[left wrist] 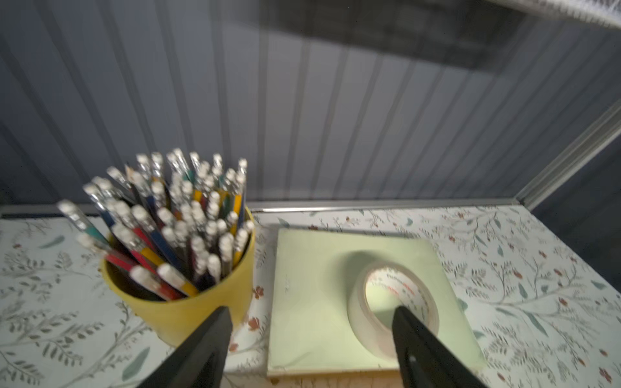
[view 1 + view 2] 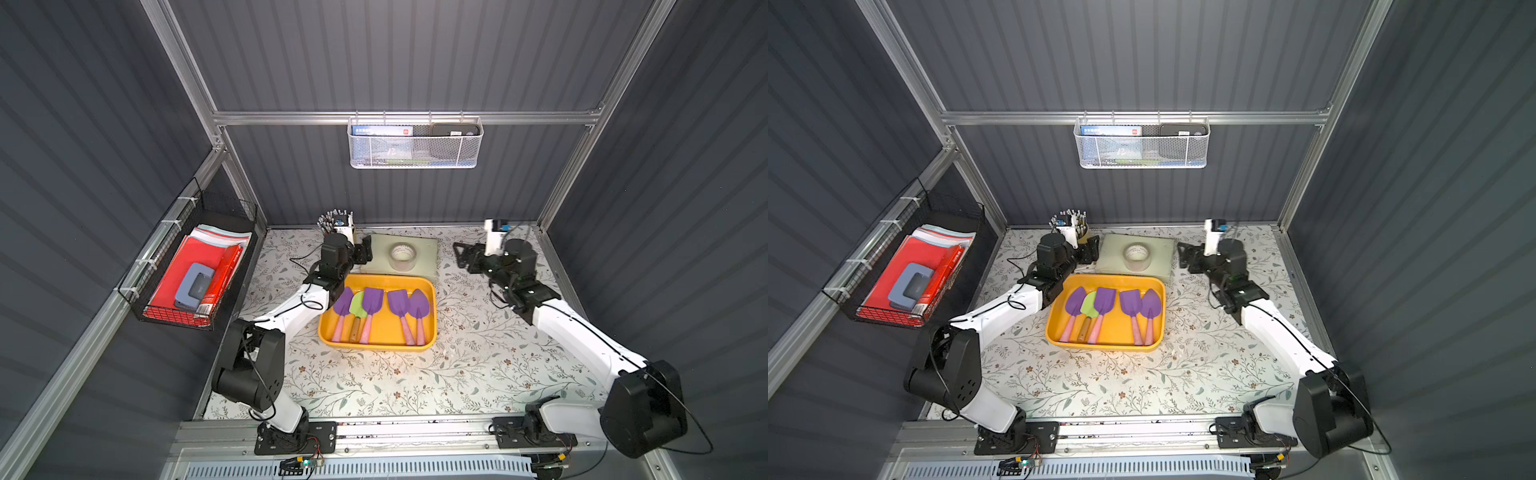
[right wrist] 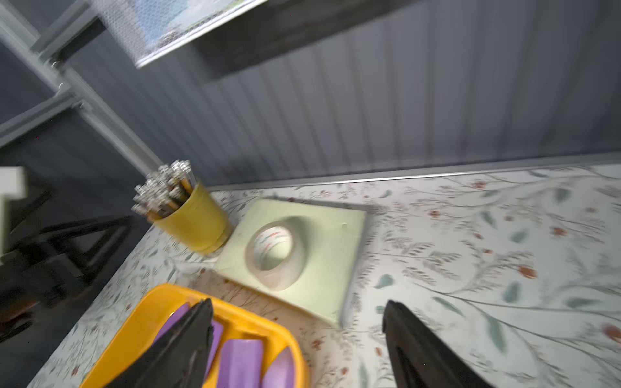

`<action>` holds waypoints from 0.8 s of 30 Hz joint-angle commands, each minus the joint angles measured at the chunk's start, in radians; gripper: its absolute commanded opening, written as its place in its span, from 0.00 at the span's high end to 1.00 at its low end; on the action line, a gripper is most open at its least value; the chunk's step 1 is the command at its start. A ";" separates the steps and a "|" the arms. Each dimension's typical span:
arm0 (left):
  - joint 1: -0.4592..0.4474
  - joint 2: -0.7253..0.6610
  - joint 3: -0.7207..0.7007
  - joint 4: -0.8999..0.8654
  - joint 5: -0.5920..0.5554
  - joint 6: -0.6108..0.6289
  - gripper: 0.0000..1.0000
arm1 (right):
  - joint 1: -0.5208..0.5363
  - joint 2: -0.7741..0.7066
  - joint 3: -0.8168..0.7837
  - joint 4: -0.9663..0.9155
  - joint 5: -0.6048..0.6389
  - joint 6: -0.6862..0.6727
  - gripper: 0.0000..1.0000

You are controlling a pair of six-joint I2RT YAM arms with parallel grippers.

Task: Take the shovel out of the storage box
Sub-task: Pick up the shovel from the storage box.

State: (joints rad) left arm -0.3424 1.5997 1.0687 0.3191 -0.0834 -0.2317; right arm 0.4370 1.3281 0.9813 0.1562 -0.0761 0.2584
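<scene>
- We find the box [image 2: 376, 347] at mid-bench, its five tools lying side by side with blades toward the back wall: four purple shovels [image 2: 398, 300] with pink handles, and a green shovel [image 2: 356, 306] tucked between two of them.
- The left fingers [image 2: 367, 250] are spread with nothing between them. They hang behind the box's back left corner, while the left arm [image 2: 291, 309] crosses that corner.
- The right fingers [image 2: 460, 255] are likewise spread and bare, well back on the right side, just beside the pad [image 2: 422, 248].
- Open floral bench [image 2: 374, 386] runs in front of the box and along its right rim.
- Behind the box, the pale green pad carries a roll of tape [image 2: 401, 257]. In both top views its front edge looks all but flush with the box's back rim.
- Ribbed grey walls [image 2: 415, 62] close three sides. A mesh basket [image 2: 415, 156] hangs on the back one, a wire basket [image 2: 166, 291] on the left one.
- The right wrist view shows a strip of bench between the box and the pad.
- The left wrist view shows the pencil cup [image 1: 191, 312] just beside the pad, mostly hidden from above, but not the box.
</scene>
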 commanded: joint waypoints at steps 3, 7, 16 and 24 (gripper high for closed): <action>0.002 -0.024 -0.007 -0.102 -0.025 -0.059 0.22 | 0.110 0.096 0.088 -0.204 0.072 0.017 0.21; -0.011 -0.014 0.011 -0.173 -0.065 -0.086 0.23 | 0.174 0.159 0.139 -0.220 0.091 0.008 0.24; -0.171 0.022 0.066 -0.259 0.023 -0.129 0.25 | 0.196 0.163 0.123 -0.199 0.265 0.011 0.22; -0.202 0.083 0.060 -0.308 0.027 -0.155 0.28 | 0.176 0.102 0.069 -0.193 0.344 0.027 0.20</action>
State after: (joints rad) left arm -0.5503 1.6310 1.1149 0.0677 -0.0635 -0.3611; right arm 0.6277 1.4605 1.0706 -0.0452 0.2096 0.2695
